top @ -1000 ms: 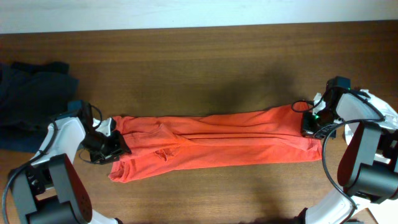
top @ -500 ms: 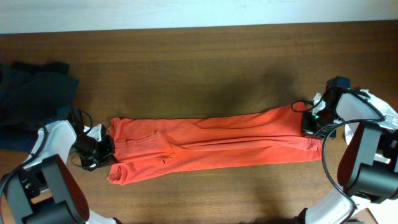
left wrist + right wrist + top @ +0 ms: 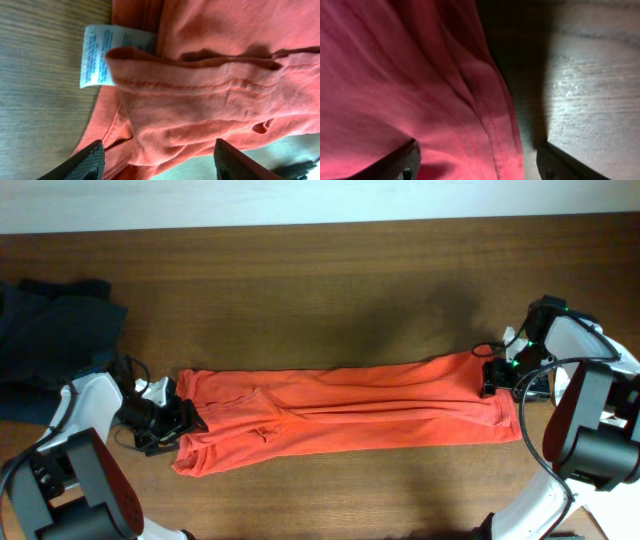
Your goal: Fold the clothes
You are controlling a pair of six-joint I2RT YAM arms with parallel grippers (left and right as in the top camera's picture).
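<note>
A long orange garment (image 3: 350, 415) lies stretched flat across the table, left to right. My left gripper (image 3: 172, 422) sits at its left end, open. In the left wrist view the fingers (image 3: 86, 162) stand wide apart over bunched orange cloth (image 3: 210, 100), and a white care label (image 3: 102, 60) shows near the hem. At the garment's right end my right gripper (image 3: 497, 376) is also open. The right wrist view has its fingers (image 3: 397, 162) spread over the cloth's seamed edge (image 3: 490, 125), gripping nothing.
A pile of dark clothing (image 3: 50, 330) lies at the table's far left, behind the left arm. Bare brown tabletop (image 3: 320, 290) runs behind the garment, and a narrower strip lies in front of it.
The left gripper pulled the garment's left end further left, then both grippers opened and let go of the cloth. The garment now lies straighter.
</note>
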